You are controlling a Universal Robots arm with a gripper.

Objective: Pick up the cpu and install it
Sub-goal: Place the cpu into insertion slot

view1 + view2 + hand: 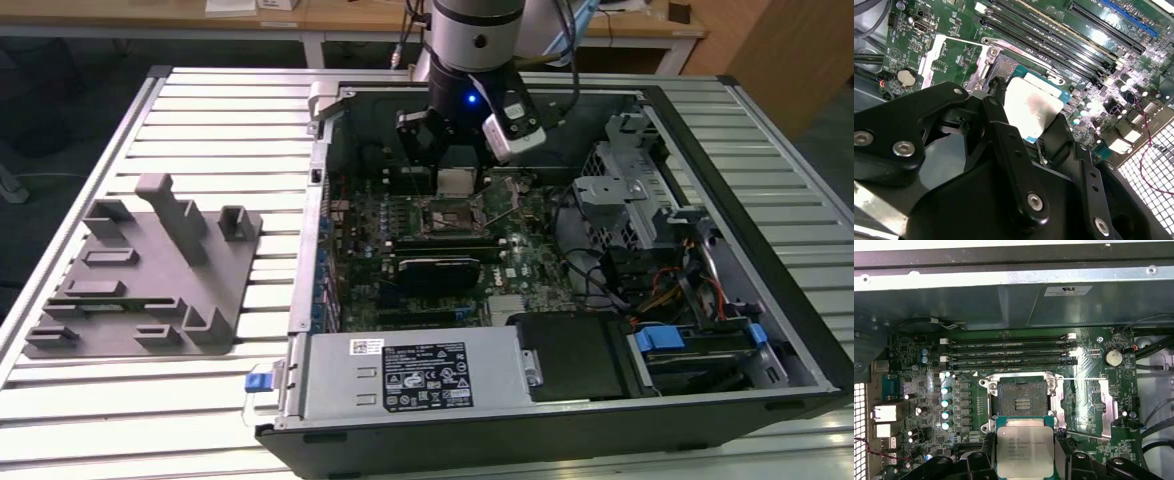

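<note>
One pincer [1025,456] pinches the one cpu [1025,447] by its edges between two black fingers [990,447], silver top up, over the motherboard [1089,385] just short of the single open socket [1022,400], with four memory slots [1009,352] beyond.
</note>
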